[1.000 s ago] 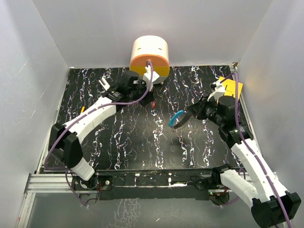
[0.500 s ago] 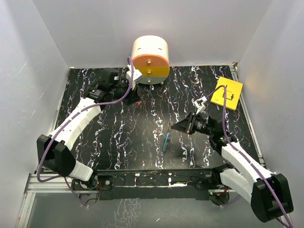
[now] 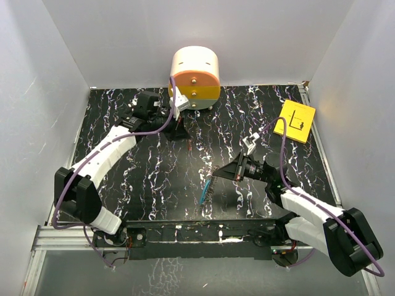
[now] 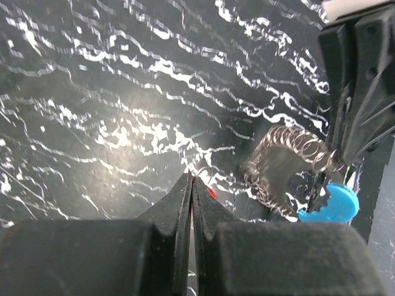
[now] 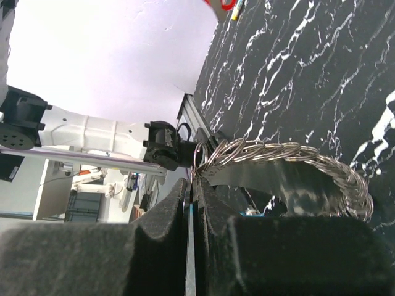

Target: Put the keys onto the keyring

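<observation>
Above a black marble-patterned table (image 3: 154, 179), the left gripper (image 4: 191, 182) is pinched fully closed near an orange-and-cream cylinder (image 3: 194, 74), a tiny red oblong key (image 4: 212, 192) showing at its tips. The right gripper (image 5: 192, 185), also closed, clamps the oval blue-and-white coiled keyring (image 5: 290, 161), held hanging edge-on mid-table.

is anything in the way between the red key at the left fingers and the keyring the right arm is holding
Nothing visible. The key sits pinched at the left gripper tips, the keyring hangs from the right gripper, and only bare table lies between them.
</observation>
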Controlling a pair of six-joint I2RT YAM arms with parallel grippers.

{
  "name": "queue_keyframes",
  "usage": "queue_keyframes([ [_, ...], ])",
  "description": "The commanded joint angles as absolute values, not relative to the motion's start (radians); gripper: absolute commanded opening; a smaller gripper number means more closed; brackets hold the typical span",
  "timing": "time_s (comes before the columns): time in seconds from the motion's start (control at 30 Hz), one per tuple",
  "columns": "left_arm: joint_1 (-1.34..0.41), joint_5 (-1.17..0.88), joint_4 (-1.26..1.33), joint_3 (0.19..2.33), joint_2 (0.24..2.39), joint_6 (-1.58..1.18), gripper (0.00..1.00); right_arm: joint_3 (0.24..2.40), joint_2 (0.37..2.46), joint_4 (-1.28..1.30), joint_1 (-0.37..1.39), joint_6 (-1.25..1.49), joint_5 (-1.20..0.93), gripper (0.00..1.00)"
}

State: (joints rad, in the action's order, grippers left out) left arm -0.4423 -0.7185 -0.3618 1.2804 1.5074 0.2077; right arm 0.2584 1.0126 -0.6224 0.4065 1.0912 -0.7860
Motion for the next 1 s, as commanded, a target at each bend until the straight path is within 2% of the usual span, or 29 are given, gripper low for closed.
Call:
queue_keyframes([
  [0.0,-0.443,-0.815,-0.367,1.397,1.485,0.222,0.0,0.393,1.024,-0.746,0.419,1.093,-0.791,0.08],
  [0.5,-0.443,-0.983,-0.481,1.467,1.454,0.3,0.0,0.442,1.024,-0.8,0.437,1.087,-0.801,0.08],
  [0.7,-0.445,-1.109,-0.55,1.497,1.43,0.378,0.0,0.452,1.034,-0.796,0.439,1.081,-0.785,0.08],
  [0.97,-0.482,-1.018,-0.533,1.38,1.34,0.495,0.0,0.502,1.072,-0.715,0.442,1.121,-0.721,0.08],
])
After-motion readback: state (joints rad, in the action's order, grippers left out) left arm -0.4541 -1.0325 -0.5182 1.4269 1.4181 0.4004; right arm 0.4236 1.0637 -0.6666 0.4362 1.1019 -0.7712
